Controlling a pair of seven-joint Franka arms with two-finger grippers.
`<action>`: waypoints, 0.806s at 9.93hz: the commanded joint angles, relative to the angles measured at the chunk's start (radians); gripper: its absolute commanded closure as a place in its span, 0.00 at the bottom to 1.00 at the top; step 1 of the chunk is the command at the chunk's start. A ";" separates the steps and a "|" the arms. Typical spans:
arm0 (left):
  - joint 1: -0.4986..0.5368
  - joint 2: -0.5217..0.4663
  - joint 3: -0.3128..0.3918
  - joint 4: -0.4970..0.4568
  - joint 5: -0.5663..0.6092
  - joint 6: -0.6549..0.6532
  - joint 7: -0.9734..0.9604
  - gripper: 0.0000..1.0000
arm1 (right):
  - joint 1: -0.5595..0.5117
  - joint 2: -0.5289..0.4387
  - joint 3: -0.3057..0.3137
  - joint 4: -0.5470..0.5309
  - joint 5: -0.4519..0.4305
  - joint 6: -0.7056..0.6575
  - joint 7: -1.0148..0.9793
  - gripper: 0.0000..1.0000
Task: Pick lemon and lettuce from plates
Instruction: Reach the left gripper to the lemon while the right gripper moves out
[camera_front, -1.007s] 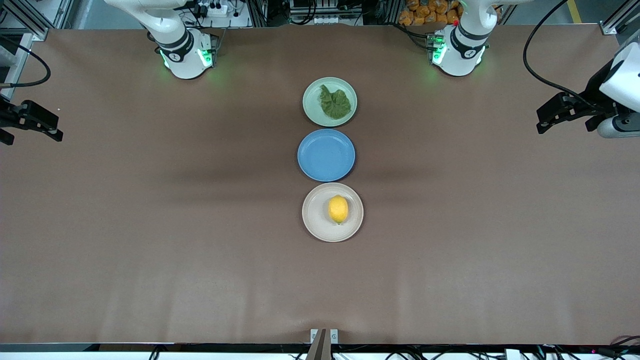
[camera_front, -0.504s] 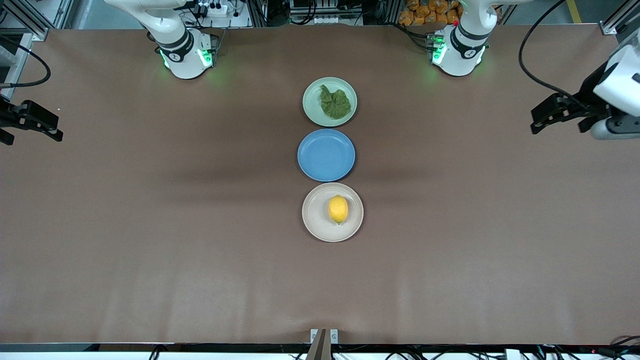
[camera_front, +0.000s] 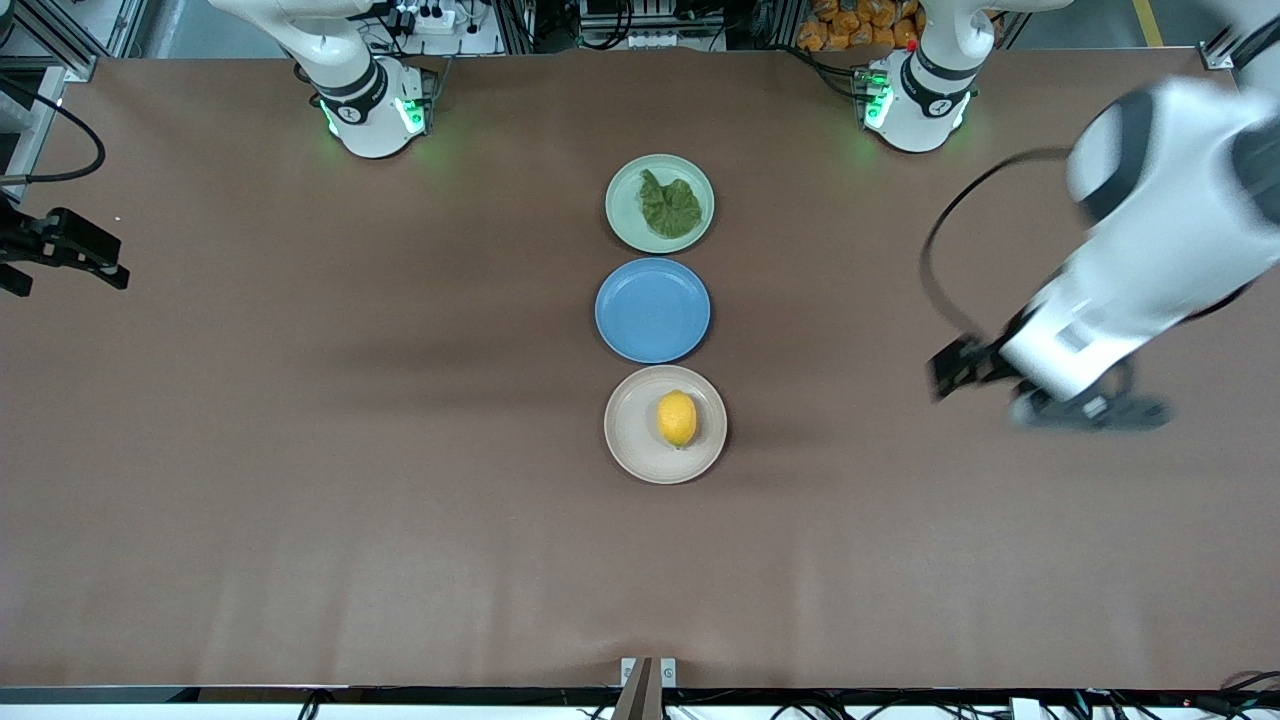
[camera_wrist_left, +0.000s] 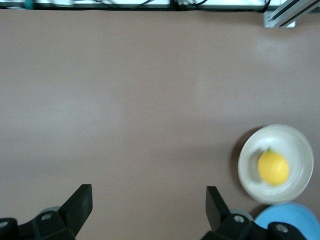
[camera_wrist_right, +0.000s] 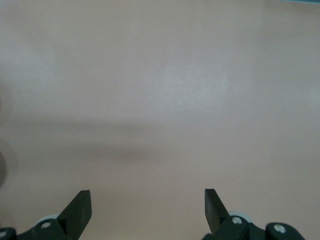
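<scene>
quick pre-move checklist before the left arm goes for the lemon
1. Small yellow oval lemon sits alone on the round beige-cream plate: ok.
2. Left gripper jaws wide open, nothing between them: ok.
3. Left gripper over the lemon: not ok; it is over bare brown table toward the left arm's end.
4. Nothing on the table between the left gripper and the lemon: ok.
5. Dark green wrinkly lettuce lies on the pale mint green plate: ok.
6. Right gripper open, waiting at the right arm's end of the table: ok.
</scene>
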 joint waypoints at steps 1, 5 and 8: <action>-0.128 0.163 0.013 0.038 0.006 0.245 -0.182 0.00 | 0.000 0.002 0.000 0.000 0.018 0.012 -0.016 0.00; -0.250 0.340 0.011 0.038 0.025 0.523 -0.373 0.00 | 0.078 0.003 0.000 -0.008 0.018 0.023 0.046 0.00; -0.321 0.383 0.016 0.017 0.031 0.528 -0.405 0.00 | 0.197 0.007 0.023 -0.069 0.021 0.040 0.284 0.00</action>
